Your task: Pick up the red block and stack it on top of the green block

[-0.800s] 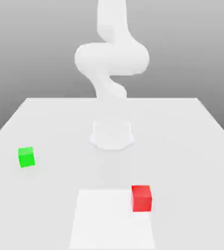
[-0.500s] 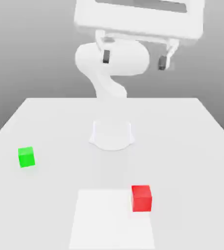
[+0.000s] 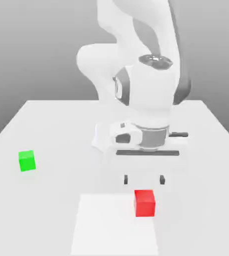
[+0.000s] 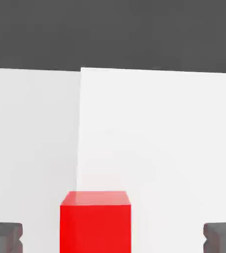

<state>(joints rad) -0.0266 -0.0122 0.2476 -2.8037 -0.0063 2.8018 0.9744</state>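
Pincer (image 3: 144,179) jaws stand wide and empty above the red block (image 3: 144,203), lower right of centre in the exterior view, apparently so they can straddle it for lifting.

Near block (image 3: 145,204) is sitting on the table (image 3: 46,215), straddling the side edge of the patch (image 3: 111,225) toward the exterior view's right. Far block (image 3: 27,161) is lying well apart, at that view's left and farther back. Arm base (image 3: 100,137) is standing behind the patch, between both blocks left to right.
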